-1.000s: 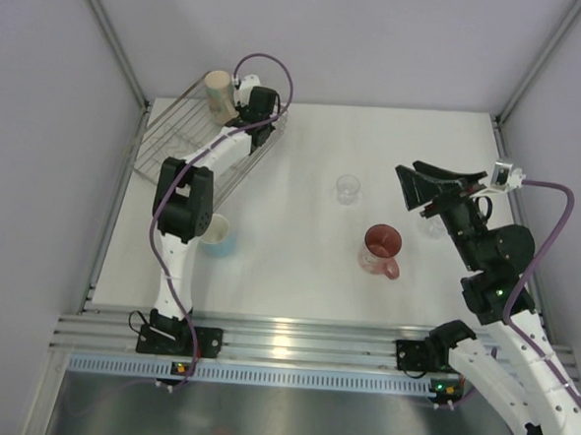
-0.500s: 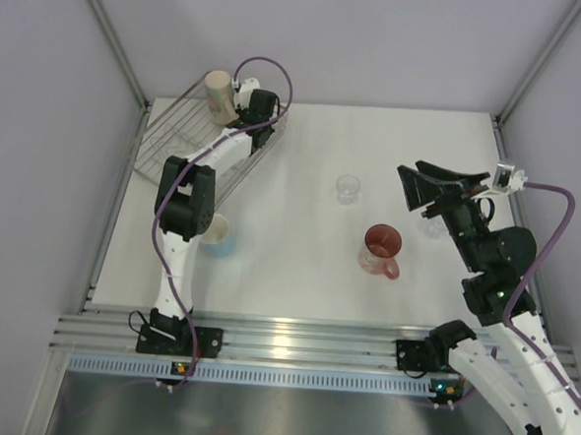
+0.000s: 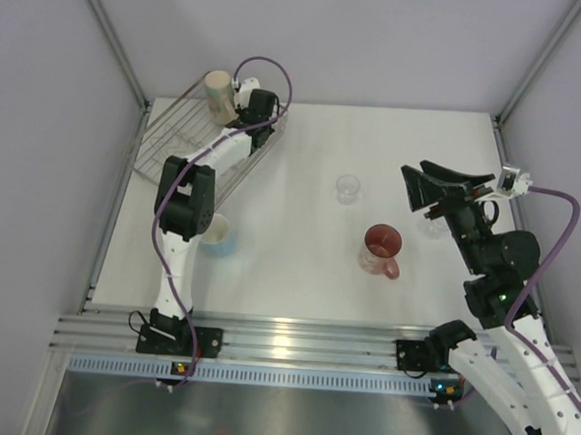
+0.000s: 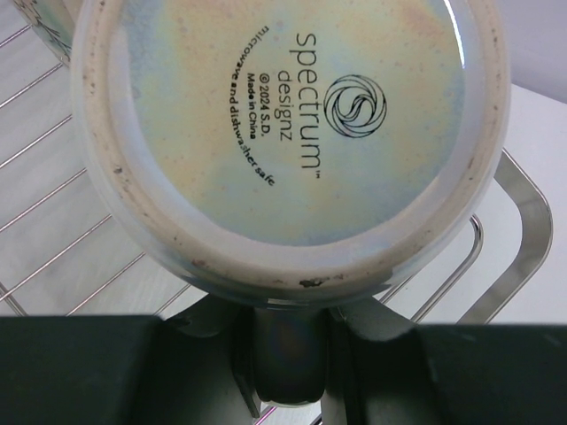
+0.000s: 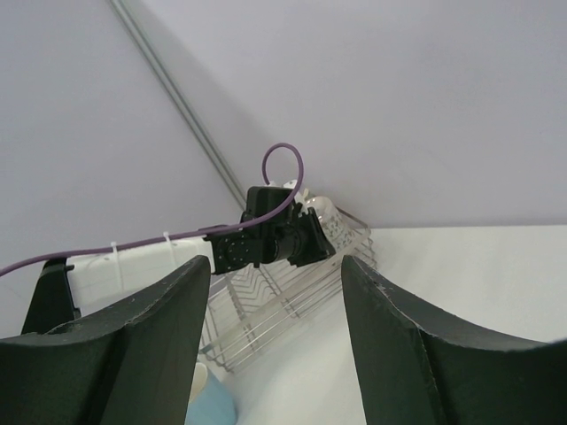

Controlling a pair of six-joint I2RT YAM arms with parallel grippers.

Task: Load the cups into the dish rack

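The left gripper (image 3: 232, 104) grips the cream mug (image 3: 217, 92) by its handle over the dish rack (image 3: 167, 143) at 11 o'clock; the right gripper (image 3: 416, 189), at 3 o'clock, stands open.

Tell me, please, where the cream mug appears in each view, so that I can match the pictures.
Top external: the cream mug is at upper left, over the far end of the dish rack.
Left wrist: the mug fills the upper frame, base toward the camera.
Right wrist: a pale round shape just above the left gripper's fingers.
Shared landmark: the dish rack wires, in all three.
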